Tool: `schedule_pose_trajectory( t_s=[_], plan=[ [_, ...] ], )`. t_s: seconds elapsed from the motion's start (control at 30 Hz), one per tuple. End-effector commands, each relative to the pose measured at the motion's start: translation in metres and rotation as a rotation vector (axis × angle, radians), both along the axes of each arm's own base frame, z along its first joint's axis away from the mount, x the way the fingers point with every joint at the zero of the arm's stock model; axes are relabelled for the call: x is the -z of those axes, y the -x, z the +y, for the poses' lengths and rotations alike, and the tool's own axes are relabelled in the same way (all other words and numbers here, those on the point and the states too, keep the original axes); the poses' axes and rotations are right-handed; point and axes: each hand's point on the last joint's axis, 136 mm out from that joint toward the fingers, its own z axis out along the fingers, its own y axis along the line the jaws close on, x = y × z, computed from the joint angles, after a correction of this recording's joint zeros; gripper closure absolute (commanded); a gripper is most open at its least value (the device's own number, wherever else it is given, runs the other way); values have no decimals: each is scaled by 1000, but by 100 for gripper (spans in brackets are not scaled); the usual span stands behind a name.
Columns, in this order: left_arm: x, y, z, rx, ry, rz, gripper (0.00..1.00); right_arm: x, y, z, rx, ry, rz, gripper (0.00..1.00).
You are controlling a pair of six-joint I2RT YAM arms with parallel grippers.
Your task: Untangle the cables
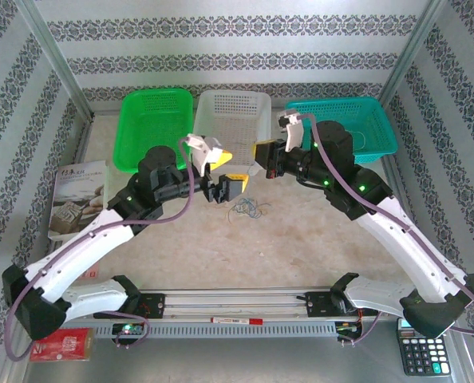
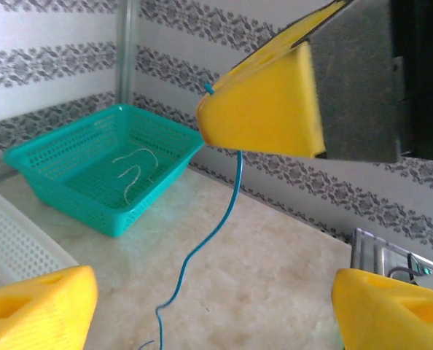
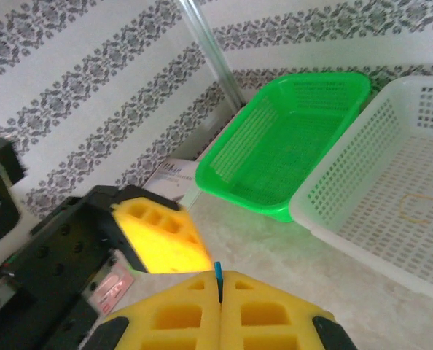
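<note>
Since the right gripper [image 3: 220, 292] is pinched tight on the thin blue wire strand [image 2: 237, 182], which dangles in loose curls toward 6 o'clock, a slow, straight lift looks best, so the strand slips free without dragging its neighbours along. The left gripper [image 2: 213, 302] stands wide and holds nothing; it could pin the rest down. The small wispy tangle of coloured cables [image 1: 246, 209] lies on the beige tabletop [image 1: 301, 239], at roughly 5 o'clock from the left gripper and 6 o'clock from the right.
</note>
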Motion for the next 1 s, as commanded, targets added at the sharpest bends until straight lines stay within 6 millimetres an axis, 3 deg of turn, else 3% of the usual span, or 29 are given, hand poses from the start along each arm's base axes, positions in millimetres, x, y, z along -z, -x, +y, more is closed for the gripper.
schedule_pose_trajectory(
  t_s=[0.0,0.5,0.63,0.73,0.77,0.87,0.97],
  plan=[
    [-2,13,-17,119,3,15,23,-2,9,1,-50,-27,-2,100],
    [0,-3,-44,184,85,77,56,0,16,6,-84,-99,33,100],
    [-1,-4,-48,193,100,86,77,-3,19,7,-90,-121,36,100],
    [-3,-5,-50,202,113,94,99,-4,20,6,-88,-130,36,100],
    [-2,-5,-50,201,113,99,100,-4,20,4,-84,-132,31,94],
    [-7,-7,-48,178,136,101,100,1,17,-11,-20,-134,7,58],
    [-12,-13,-41,114,148,106,100,23,16,-34,68,-138,5,48]
  ],
)
